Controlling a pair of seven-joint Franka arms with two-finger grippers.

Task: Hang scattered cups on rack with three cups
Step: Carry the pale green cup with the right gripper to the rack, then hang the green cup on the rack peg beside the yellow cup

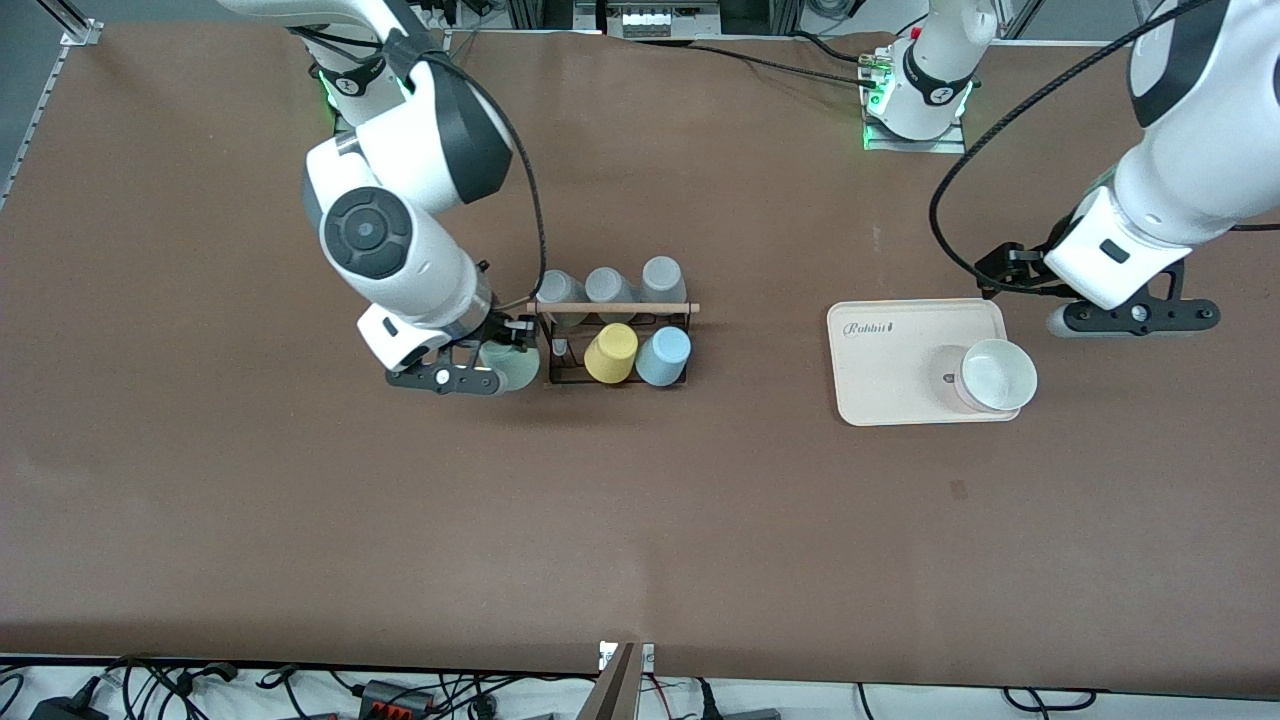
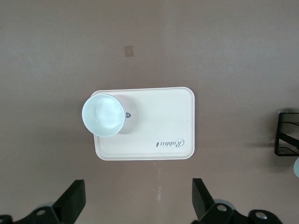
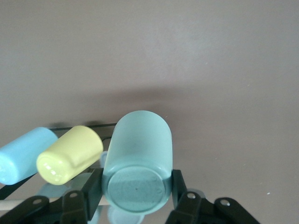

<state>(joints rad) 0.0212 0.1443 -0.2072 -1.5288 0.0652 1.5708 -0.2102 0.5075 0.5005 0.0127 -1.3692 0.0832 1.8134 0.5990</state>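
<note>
My right gripper (image 1: 497, 368) is shut on the pale mint green cup (image 1: 512, 366), held tilted just off the black wire rack's (image 1: 556, 372) end toward the right arm. In the right wrist view the cup's base (image 3: 136, 189) sits between the fingers (image 3: 95, 185). The light blue cup (image 1: 663, 356) hangs on the rack beside a yellow cup (image 1: 610, 352); both show in the right wrist view, the blue one (image 3: 23, 154) beside the yellow one (image 3: 70, 154). The wooden rod (image 1: 615, 307) crosses the rack's top. My left gripper (image 1: 1135, 318) is open and empty, waiting over the table beside the tray.
Three grey cups (image 1: 608, 287) hang on the rack's row farther from the front camera. A beige tray (image 1: 885, 375) toward the left arm's end holds a white bowl (image 1: 996, 375); tray (image 2: 159, 112) and bowl (image 2: 103, 115) show in the left wrist view.
</note>
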